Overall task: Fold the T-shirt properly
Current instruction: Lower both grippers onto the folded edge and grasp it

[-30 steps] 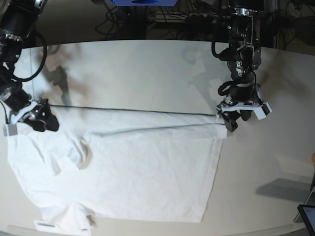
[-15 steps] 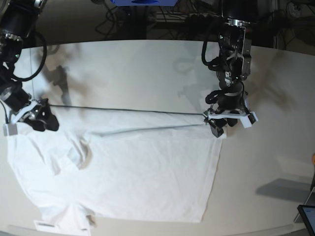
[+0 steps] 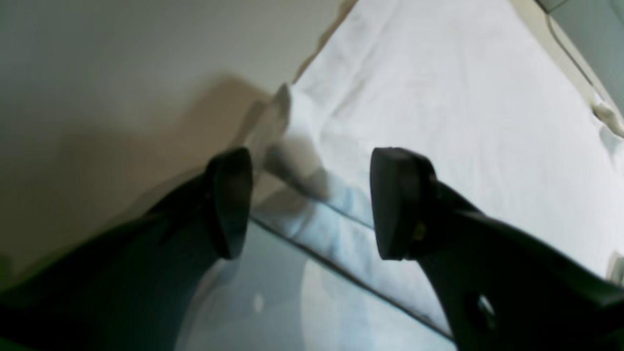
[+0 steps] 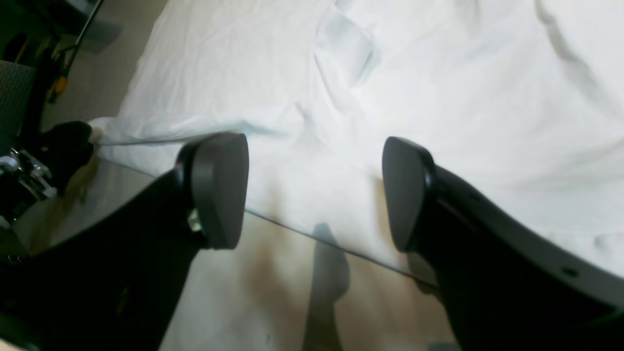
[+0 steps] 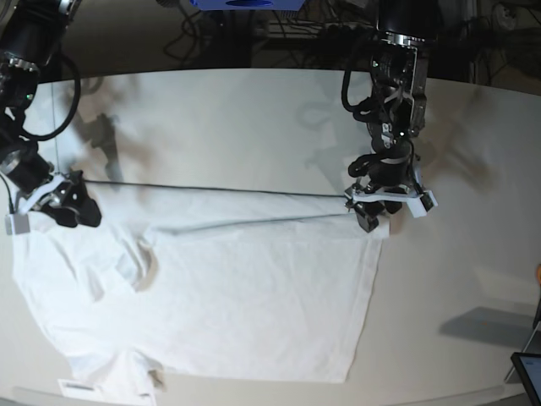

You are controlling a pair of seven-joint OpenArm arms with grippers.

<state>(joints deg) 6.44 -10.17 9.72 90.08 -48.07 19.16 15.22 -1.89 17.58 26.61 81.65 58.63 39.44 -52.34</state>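
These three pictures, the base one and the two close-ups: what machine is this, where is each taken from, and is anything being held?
It is a robot with two arms. The base view looks down on a pale table with a white T-shirt spread on it. The close-ups come from cameras on each wrist, looking past black fingers. The left gripper hangs at the shirt's far right corner; the right gripper is at its left edge. Both stand open over the cloth, and neither clearly holds it.

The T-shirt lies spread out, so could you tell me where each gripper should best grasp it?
Probably the T-shirt's far folded edge, at its two end corners, approached from above: left gripper and right gripper already sit there, open.
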